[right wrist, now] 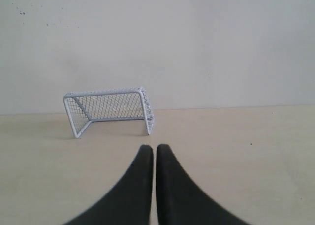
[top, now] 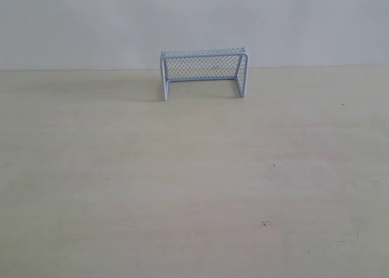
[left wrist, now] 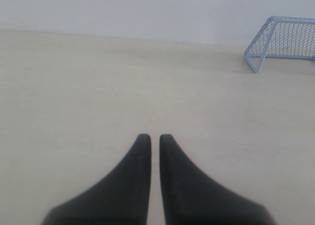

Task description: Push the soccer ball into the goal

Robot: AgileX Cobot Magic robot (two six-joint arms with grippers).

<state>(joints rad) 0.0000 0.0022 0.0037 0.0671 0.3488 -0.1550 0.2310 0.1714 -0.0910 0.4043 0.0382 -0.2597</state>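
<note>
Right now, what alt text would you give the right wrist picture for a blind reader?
A small pale blue-grey goal with mesh netting stands on a light table before a plain wall. The dark right hand, shut and empty, points towards it; no ball shows.

Soft, even light fills all three views without glare, the goal (top: 203, 71) casting only a faint shadow on the pale table (top: 182, 187) (contrast is low, slightly hazy), while the dark left gripper (left wrist: 150, 136) and right gripper (right wrist: 149, 147) blur near each wrist lens.
</note>
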